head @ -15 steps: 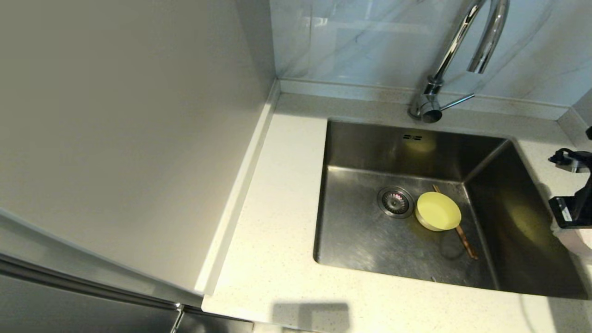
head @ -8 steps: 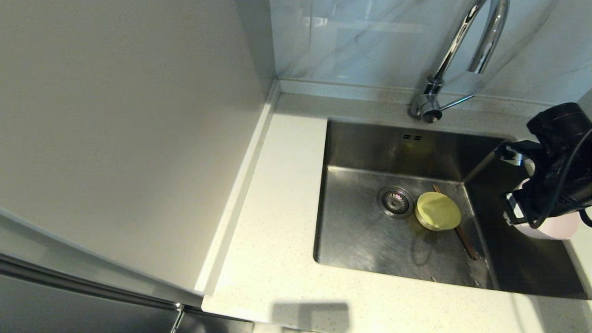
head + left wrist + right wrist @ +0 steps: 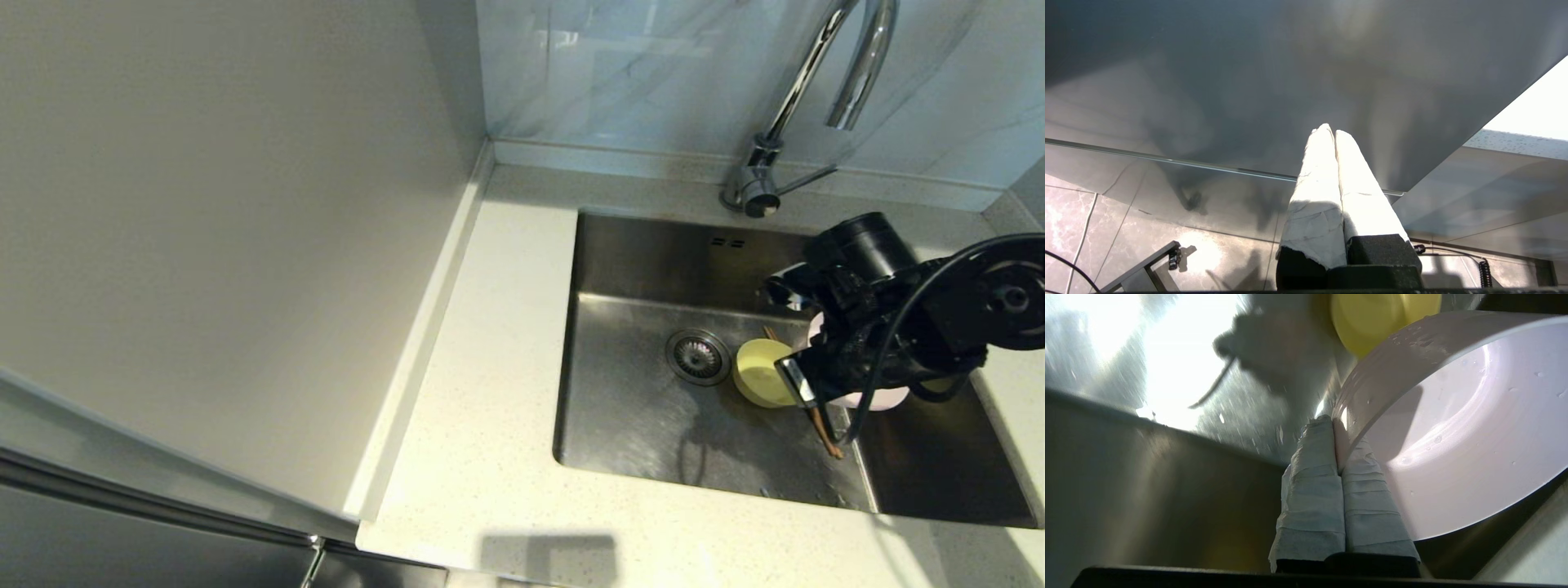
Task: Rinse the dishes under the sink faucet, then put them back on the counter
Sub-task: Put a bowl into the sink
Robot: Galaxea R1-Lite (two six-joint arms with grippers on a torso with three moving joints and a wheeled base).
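Two bowls and the chopsticks are in play. Head view first: my right gripper hangs inside the sink at right of centre frame, the pink bowl mostly hidden beneath the wrist. The yellow bowl rests on the basin floor just right of the drain strainer, the chopsticks running out from under it toward lower right. The faucet arches at upper right; no water visible. The counter fills the centre-left.

Left wrist view — left gripper parked off the worktop, taped fingers pressed together on nothing, a dark panel ahead.

Right wrist view — fingers pinch the pink bowl's rim, one inside and one outside the wall. Bowl tilted, beaded with droplets; the yellow bowl sits beyond it at top of frame.

My read: the bowl is light and rigid but wet, so slippery. A rim pinch is the sensible hold, though it may pivot between the pads — I'd move gently.
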